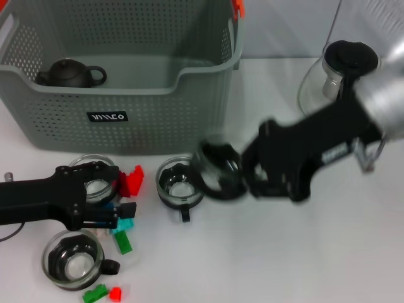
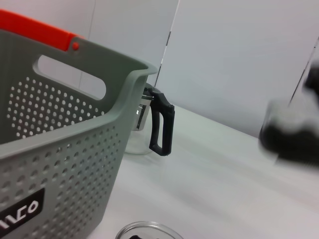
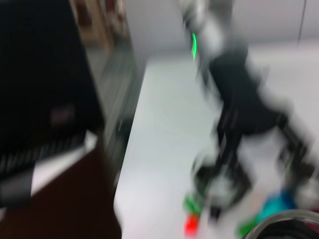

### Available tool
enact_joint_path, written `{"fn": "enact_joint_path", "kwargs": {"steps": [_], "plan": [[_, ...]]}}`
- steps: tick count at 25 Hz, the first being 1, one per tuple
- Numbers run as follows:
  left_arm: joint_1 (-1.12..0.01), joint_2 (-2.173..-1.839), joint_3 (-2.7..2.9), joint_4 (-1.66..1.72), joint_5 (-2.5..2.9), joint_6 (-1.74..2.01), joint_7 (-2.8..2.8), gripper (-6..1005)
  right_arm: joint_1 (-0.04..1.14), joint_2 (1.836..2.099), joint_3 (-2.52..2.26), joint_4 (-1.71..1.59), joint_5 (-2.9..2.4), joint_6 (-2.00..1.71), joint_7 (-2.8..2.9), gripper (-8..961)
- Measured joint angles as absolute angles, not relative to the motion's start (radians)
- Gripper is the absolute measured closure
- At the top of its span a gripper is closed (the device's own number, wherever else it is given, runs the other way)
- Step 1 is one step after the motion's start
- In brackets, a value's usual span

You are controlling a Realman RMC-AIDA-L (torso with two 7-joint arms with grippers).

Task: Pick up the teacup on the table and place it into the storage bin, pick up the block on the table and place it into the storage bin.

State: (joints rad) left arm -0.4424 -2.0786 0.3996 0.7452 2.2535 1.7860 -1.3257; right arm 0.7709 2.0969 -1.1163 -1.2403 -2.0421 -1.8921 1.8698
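Observation:
The grey-green storage bin [image 1: 126, 120] stands at the back left, and its wall fills the left part of the left wrist view [image 2: 75, 149]. My right gripper [image 1: 243, 172] is shut on a glass teacup [image 1: 216, 169], held well above the table right of the bin's front corner. The cup's rim shows in the right wrist view [image 3: 284, 224]. Another teacup [image 1: 182, 184] sits on the table beside it. My left gripper [image 1: 110, 194] is open low over a third teacup [image 1: 95, 184] and loose blocks: red [image 1: 131, 182], teal [image 1: 124, 223] and green [image 1: 123, 243].
A dark teapot [image 1: 69, 74] lies inside the bin. A glass pitcher [image 1: 331, 76] with a black handle [image 2: 162, 124] stands at the back right. One more teacup [image 1: 72, 260] and small green [image 1: 95, 293] and red [image 1: 115, 292] blocks sit near the front left edge.

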Motion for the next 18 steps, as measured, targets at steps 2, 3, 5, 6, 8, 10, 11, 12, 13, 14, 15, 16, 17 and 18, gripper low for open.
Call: {"fn": "enact_joint_path", "kwargs": {"steps": [2,3,5,6,8,10,11,12,13,14,15,16,17,18], "plan": [[-0.445,-2.079,0.402,0.744,2.253,1.786,-1.323,50,0.813,2.097,-1.037,-1.248,-1.991,-1.919,1.893,889],[-0.448,-2.079,0.402,0.743,2.254,1.786,-1.323,50,0.839,2.096,-1.002,-1.247,-1.972,-1.927,1.906,889],[-0.452,-2.078,0.403,0.742,2.254,1.787,-1.322,50,0.898,2.096,-0.947,-1.236,-1.954,-1.907,1.937,889],[-0.455,-2.078,0.403,0.741,2.254,1.787,-1.322,50,0.929,2.097,-0.931,-1.227,-1.954,-1.875,1.957,889],[-0.458,-2.078,0.404,0.741,2.254,1.788,-1.322,50,0.985,2.097,-0.924,-1.205,-1.971,-1.783,1.997,889],[-0.461,-2.077,0.405,0.741,2.253,1.789,-1.321,50,1.044,2.099,-0.939,-1.171,-2.02,-1.669,2.037,889],[-0.462,-2.077,0.405,0.741,2.254,1.789,-1.321,50,1.071,2.1,-0.951,-1.152,-2.055,-1.611,2.053,889],[-0.463,-2.077,0.406,0.74,2.255,1.79,-1.321,50,1.102,2.103,-0.971,-1.123,-2.1,-1.535,2.07,889],[-0.464,-2.077,0.407,0.739,2.257,1.79,-1.32,50,1.124,2.106,-0.991,-1.097,-2.136,-1.472,2.082,889],[-0.464,-2.077,0.407,0.738,2.257,1.79,-1.32,50,1.145,2.107,-1.015,-1.065,-2.165,-1.405,2.092,888],[-0.464,-2.077,0.408,0.738,2.257,1.79,-1.319,49,1.167,2.108,-1.045,-1.023,-2.188,-1.342,2.097,888],[-0.464,-2.077,0.408,0.738,2.257,1.79,-1.319,49,1.186,2.108,-1.071,-0.976,-2.204,-1.275,2.098,888],[-0.465,-2.077,0.408,0.738,2.258,1.79,-1.314,49,1.2,2.108,-1.089,-0.938,-2.214,-1.23,2.097,888],[-0.465,-2.077,0.408,0.738,2.258,1.791,-1.313,49,1.219,2.106,-1.111,-0.885,-2.221,-1.17,2.09,888]]}}
